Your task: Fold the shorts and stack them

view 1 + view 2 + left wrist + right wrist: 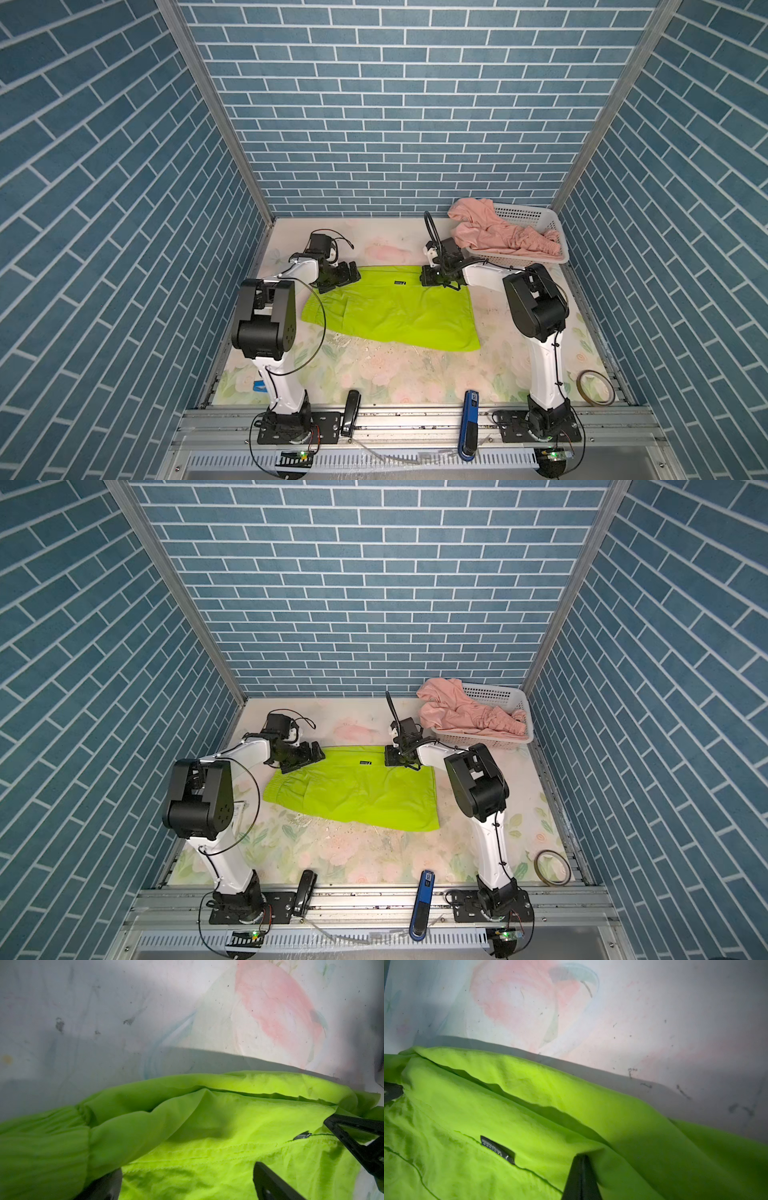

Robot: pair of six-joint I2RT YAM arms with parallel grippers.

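The right gripper (582,1156) has its jaws pressed together on a raised fold of the lime-green shorts (395,316), just beside a small dark label (497,1149) whose print is too blurred to read. The left gripper (185,1167) has its jaws spread wide over the cloth near the gathered waistband (41,1136). Both fingers are cut off by the frame edge in the left wrist view, and I cannot tell whether they touch the fabric. In both top views the green shorts lie spread on the table (374,374), their far edge running straight between the two grippers. The salmon-pink shorts (490,237) sit crumpled in the white basket (525,216) at the far right corner — one part draped over its rim, the rest in plain view inside. Two shorts, one basket.
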